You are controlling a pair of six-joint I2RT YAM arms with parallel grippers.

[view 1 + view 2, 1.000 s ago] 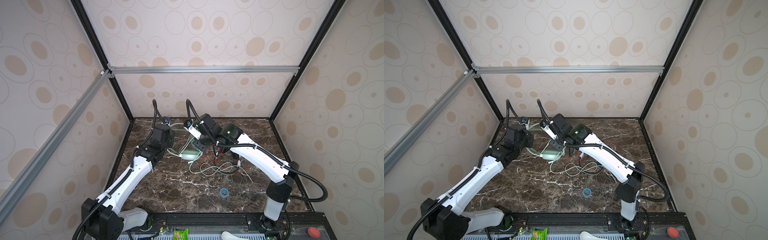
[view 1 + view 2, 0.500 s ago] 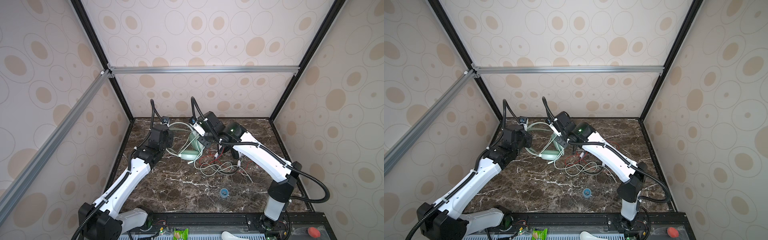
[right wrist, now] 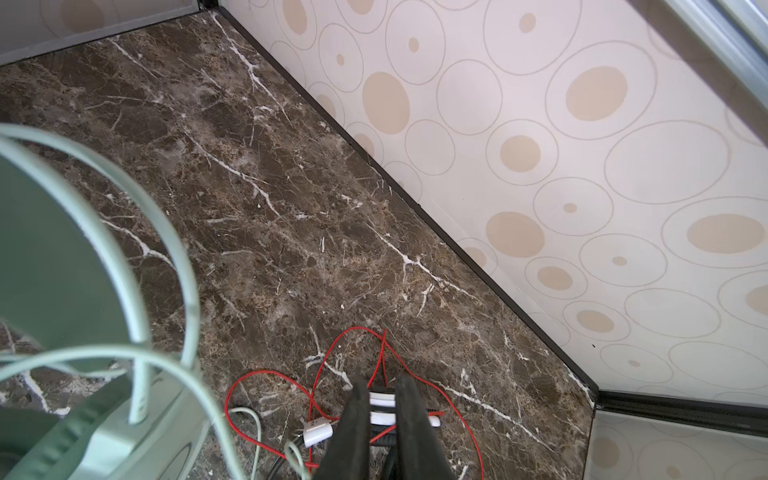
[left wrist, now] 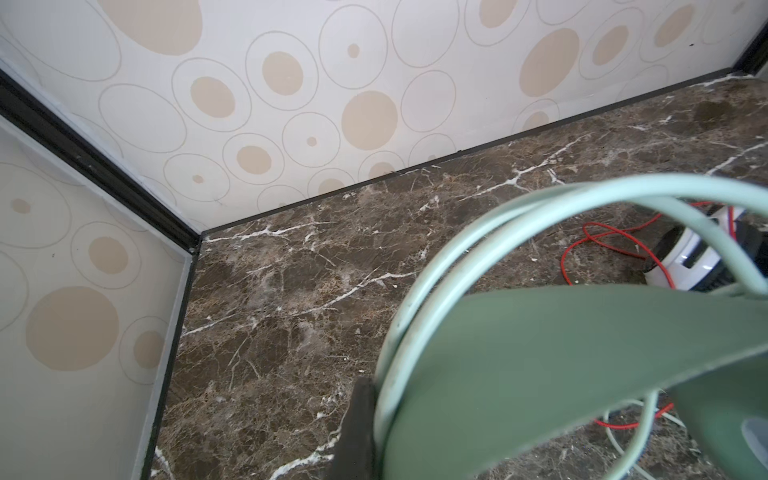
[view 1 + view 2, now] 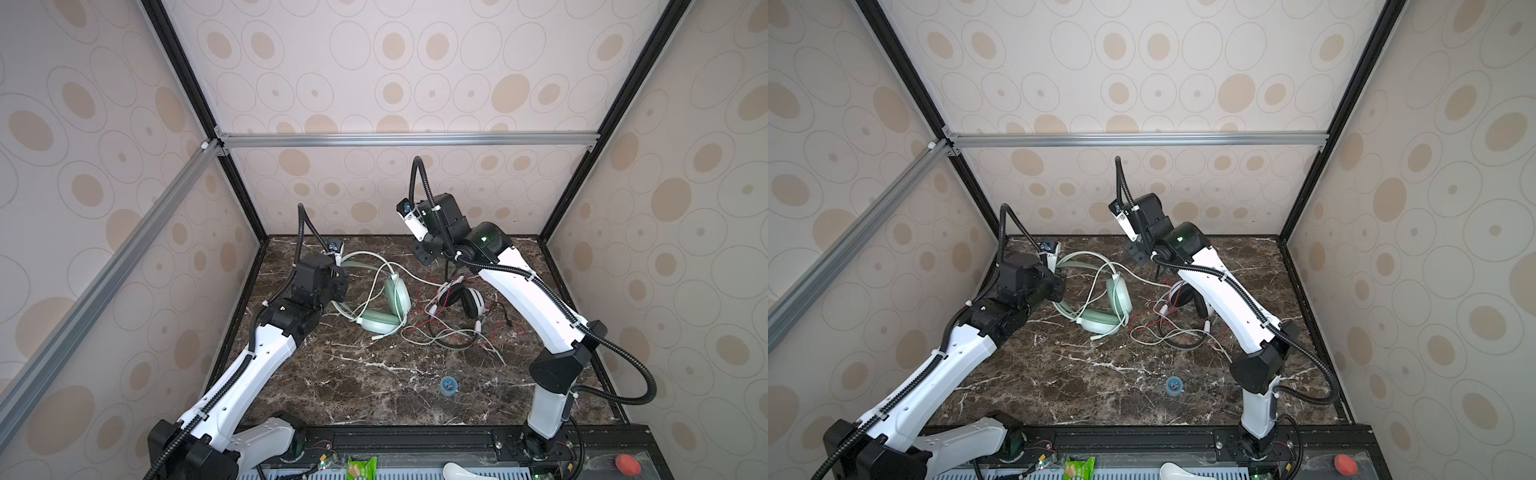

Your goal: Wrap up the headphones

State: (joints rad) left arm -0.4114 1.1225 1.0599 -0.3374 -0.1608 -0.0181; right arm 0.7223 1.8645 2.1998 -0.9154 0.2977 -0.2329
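Mint headphones [image 5: 397, 293] diagonal, band back-left in tightly closed left fingers [image 4: 358, 428]; right fingers [image 3: 409, 424] narrowly apart, empty.

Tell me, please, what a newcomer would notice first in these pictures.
The mint green headphones held above the dark marble table, back left, their headband pinched by the left gripper. Just right of them, white-and-black headphones lie in a tangle of cords by the right arm.

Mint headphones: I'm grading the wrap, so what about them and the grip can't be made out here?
Left gripper: hidden behind its wrist in both top views; headband and frame edge leave one finger in the left wrist view.
Mint headphones: cord turns blurred in wrist views, tiny in top views.
White-and-black headphones: partly behind right arm in a top view.
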